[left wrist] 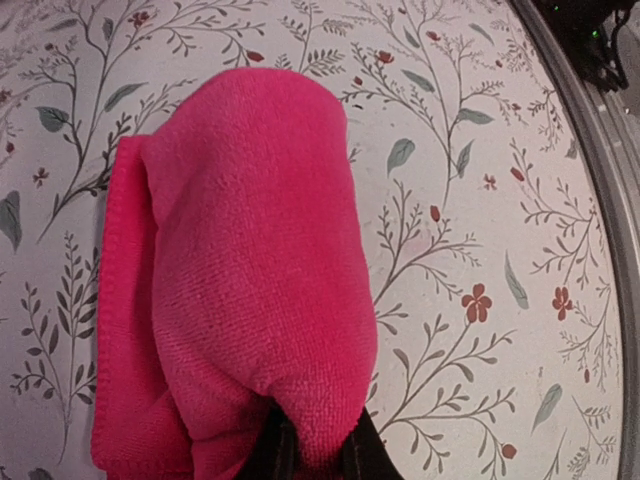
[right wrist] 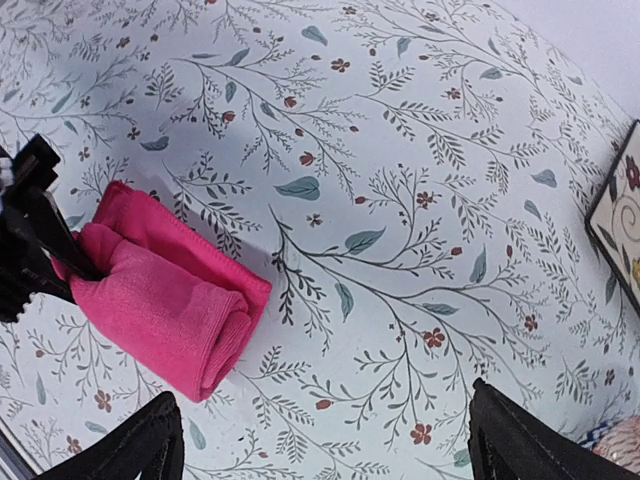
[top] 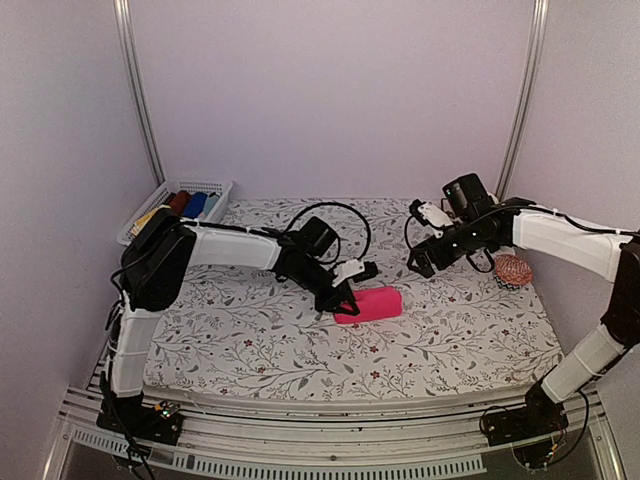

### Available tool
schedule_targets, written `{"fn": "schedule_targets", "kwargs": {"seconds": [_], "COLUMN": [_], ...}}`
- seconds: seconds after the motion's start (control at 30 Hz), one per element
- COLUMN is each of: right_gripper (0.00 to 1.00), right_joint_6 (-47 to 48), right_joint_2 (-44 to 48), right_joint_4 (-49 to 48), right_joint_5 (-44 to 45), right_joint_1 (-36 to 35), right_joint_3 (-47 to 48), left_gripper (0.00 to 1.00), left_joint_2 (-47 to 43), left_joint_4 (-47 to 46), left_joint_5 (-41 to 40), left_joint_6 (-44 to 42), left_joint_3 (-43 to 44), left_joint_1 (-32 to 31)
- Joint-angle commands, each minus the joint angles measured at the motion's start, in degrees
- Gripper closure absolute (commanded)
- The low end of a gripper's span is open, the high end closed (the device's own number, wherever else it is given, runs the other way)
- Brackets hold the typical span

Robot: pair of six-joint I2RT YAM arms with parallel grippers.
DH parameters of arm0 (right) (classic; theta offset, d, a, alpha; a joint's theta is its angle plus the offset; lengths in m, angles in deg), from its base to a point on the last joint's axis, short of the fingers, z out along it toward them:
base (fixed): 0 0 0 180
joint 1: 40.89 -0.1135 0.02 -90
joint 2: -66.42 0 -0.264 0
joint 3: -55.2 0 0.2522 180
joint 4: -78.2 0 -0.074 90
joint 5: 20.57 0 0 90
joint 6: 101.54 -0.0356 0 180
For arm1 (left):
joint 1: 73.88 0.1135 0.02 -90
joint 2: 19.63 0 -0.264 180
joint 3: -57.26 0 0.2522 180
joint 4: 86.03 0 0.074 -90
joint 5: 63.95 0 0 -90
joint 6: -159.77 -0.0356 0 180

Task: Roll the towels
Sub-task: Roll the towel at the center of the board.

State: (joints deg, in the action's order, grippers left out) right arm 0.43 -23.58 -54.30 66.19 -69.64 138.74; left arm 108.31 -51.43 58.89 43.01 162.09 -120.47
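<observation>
While the left gripper (top: 345, 298) pinches one end of a hot-pink microfibre towel (top: 370, 304), the overhead view shows that towel loosely folded into a short, plump bundle on the leaf-and-flower-printed table cover (top: 300, 350). It lies well apart from the white slotted plastic basket (top: 215, 184), on the arms' side of it, and the pinch looks meant to keep the fold from springing loose. The right gripper (top: 422, 262) hangs in the air farther from the basket than the towel does, touching nothing, probably held off so as not to disturb the towel. A round red-orange woven pad (top: 513, 270) lies across the cover from the basket, which holds dark red and blue cloth rolls (top: 182, 201). From the left wrist, two dark fingers (left wrist: 275, 455) sit narrow in the towel's near end with fabric bunched between them. The outer layer curves smoothly over the top, while a looser hemmed edge sags out on one side. From the right wrist, that arm's own fingers (right wrist: 140, 445) stand wide apart with only the cover between them. The towel shows a loose fold at its end with a flat flap trailing beneath, so the rolling of this towel looks not yet finished. No second towel can be made out for certain.
</observation>
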Motion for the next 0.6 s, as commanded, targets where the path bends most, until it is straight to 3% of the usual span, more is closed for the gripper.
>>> {"fn": "schedule_targets", "kwargs": {"seconds": [0.0, 0.13, 0.27, 0.57], "right_gripper": [0.01, 0.01, 0.01, 0.03], "right_joint_6": [-16.4, -26.9, -38.2, -50.5], "right_joint_2": [9.0, 11.9, 14.9, 8.7], "right_joint_4": [-7.5, -13.6, -21.8, -30.5], "right_joint_5": [-2.3, -11.6, -14.2, -21.3], "right_joint_1": [1.0, 1.5, 1.6, 1.7], "right_joint_3": [-8.1, -13.7, -21.2, -25.9], "left_gripper": [1.0, 1.0, 1.0, 1.0], "left_joint_2": [6.2, 8.6, 10.9, 16.0], "left_joint_4": [7.7, 8.8, 8.3, 3.6], "left_joint_5": [-3.0, -3.7, -4.6, 0.5], "left_joint_6": [9.9, 16.9, 24.6, 40.8], "left_joint_3": [3.5, 6.6, 10.2, 15.8], "left_joint_1": [0.2, 0.1, 0.0, 2.1]}}
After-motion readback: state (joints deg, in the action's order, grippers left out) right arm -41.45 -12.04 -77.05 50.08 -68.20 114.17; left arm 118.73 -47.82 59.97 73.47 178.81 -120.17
